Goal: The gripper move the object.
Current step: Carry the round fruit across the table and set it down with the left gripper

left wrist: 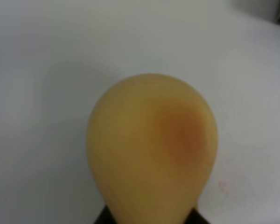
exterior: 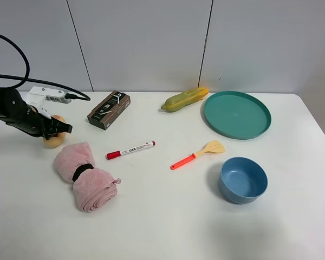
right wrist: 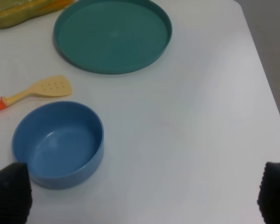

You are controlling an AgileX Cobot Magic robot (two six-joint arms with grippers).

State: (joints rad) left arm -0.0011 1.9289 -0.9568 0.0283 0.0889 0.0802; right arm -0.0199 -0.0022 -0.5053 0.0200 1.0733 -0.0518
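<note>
The object, a tan-brown ball with a reddish spot [exterior: 54, 140], sits at the far left of the white table, just behind the pink towel. My left gripper [exterior: 55, 130], a black claw, is down over the ball with its fingers on either side, shut on it. In the left wrist view the ball [left wrist: 151, 149] fills the middle of the frame; only a dark bit of the gripper shows at the picture's edge. My right gripper [right wrist: 144, 198] is open and empty, its fingertips [right wrist: 10, 191] wide apart above the table beside the blue bowl [right wrist: 58, 142]. It is out of the exterior view.
A rolled pink towel [exterior: 85, 176] lies just in front of the ball. A black box [exterior: 109, 110], a red-capped marker [exterior: 131, 150], a corn cob [exterior: 185, 99], a teal plate [exterior: 237, 115], a spatula [exterior: 197, 154] and the blue bowl [exterior: 242, 180] lie to the right.
</note>
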